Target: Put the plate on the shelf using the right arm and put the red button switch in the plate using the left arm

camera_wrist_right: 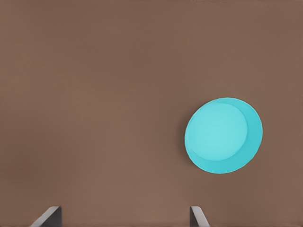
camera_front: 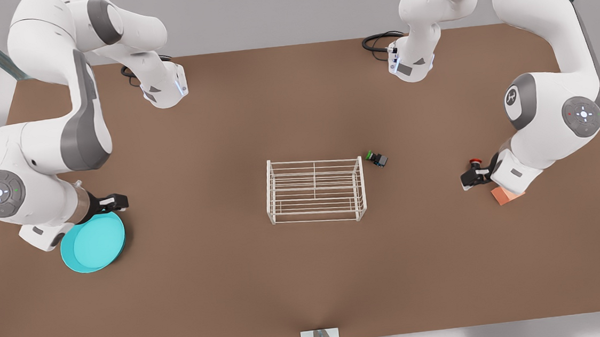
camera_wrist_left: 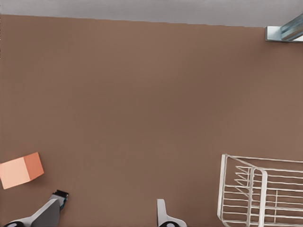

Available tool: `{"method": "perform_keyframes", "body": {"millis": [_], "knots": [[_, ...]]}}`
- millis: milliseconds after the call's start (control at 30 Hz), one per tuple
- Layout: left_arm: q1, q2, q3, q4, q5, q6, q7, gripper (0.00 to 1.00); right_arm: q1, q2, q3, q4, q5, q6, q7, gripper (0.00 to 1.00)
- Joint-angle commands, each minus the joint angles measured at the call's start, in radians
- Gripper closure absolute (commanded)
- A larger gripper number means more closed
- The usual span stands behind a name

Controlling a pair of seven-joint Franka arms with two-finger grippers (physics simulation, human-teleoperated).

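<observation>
1. Resting on the table [camera_front: 234,281], the plate [camera_front: 93,242] lies at the front view's left, well apart from the shelf [camera_front: 315,190], which stands bare.
2. Right gripper [camera_front: 112,202] hovers at the plate's rim, fingers wide.
3. Left gripper [camera_front: 474,176] sits beside the red button switch [camera_front: 474,162], fingers spread; contact looks unlikely.
4. Both placements remain undone.

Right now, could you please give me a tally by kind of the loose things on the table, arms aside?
Plates: 1, the turquoise plate
Wire racks: 1, the white shelf
Button switches: 2, the red button switch and the green button switch
Cubes: 1, the orange cube
Total: 5
</observation>
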Motion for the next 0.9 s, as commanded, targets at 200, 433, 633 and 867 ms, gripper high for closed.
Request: {"method": "perform_keyframes", "body": {"millis": [200,433,633,867], "knots": [[0.006,-0.003,0.001,-0.068,-0.032,0.006,0.012,0.0,-0.099,0.055,-0.14,-0.232,0.214,0.263,-0.244,0.0],[-0.001,-0.098,0.001,-0.344,-0.032,0.158,0.086,0.0,-0.245,0.21,-0.24,-0.266,0.353,0.419,-0.532,0.0],[-0.017,-0.101,0.003,-0.383,-0.029,0.18,0.092,0.0,-0.36,0.289,-0.235,-0.25,0.39,0.553,-0.811,0.0],[0.008,-0.11,0.009,-0.408,0.049,0.157,0.141,0.0,-0.414,0.413,-0.241,-0.169,0.388,0.682,-0.985,0.0]]}}
